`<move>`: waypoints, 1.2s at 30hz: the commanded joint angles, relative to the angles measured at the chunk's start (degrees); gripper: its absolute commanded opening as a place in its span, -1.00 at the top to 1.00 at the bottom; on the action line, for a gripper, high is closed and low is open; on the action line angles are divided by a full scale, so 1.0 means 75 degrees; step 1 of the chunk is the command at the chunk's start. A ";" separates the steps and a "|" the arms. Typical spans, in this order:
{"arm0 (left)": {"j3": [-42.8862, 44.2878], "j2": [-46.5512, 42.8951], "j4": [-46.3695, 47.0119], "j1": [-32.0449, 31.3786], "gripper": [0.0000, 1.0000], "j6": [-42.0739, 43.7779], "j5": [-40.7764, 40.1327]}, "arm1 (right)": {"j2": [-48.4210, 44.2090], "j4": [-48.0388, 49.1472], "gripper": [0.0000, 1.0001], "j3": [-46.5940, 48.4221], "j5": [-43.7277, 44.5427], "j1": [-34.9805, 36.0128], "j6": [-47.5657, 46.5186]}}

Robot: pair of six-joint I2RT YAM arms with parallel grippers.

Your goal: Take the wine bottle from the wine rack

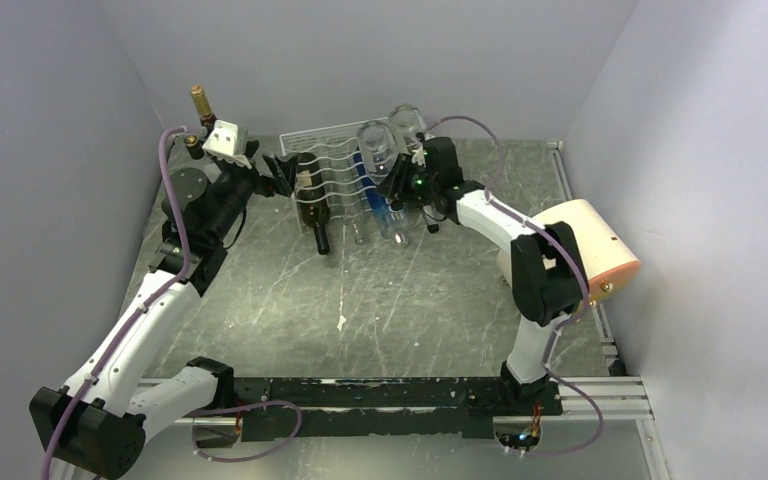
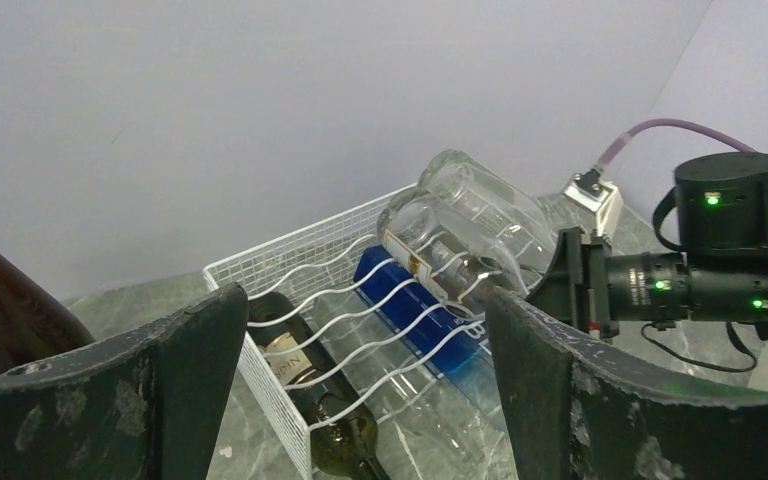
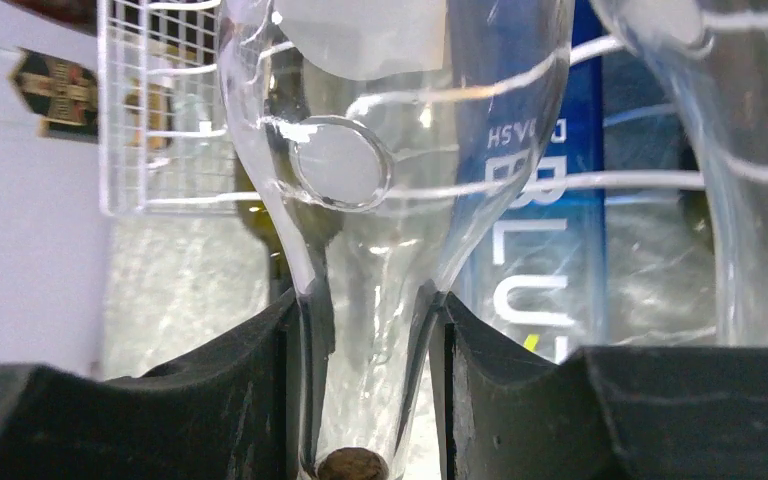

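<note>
Tightly, right gripper (image 3: 365, 385) clamps wine bottle (image 3: 390, 230) beside blue bottle (image 3: 550, 240).

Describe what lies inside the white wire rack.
Inside the wine rack: a dark bottle, a blue-labelled bottle and three clear bottles, lying down. The rack's floor beneath them is open.

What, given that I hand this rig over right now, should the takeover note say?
Right gripper: shut on the neck of a clear bottle that lies in the wine rack.
Left gripper: open, empty, at the rack's left end beside the dark bottle.
Done: neck gripped.
Left: draw the clear bottle out of the rack; it is not out yet.
</note>
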 commanded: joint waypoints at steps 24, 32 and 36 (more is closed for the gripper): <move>-0.0507 0.0497 0.1316 -0.0200 -0.83 0.0365 0.2008 | -0.2855 0.4555 1.00 -0.2267 -0.3786 -0.0918 0.3522; -0.1032 0.0504 0.1616 -0.1269 -0.83 0.1989 0.2815 | -0.3949 0.2878 1.00 -0.2850 -0.4668 -0.0968 0.2670; -0.1122 0.0499 0.0921 -0.2316 -0.74 0.3470 0.2561 | -0.4693 0.1085 1.00 -0.3009 -0.4811 -0.0957 0.1803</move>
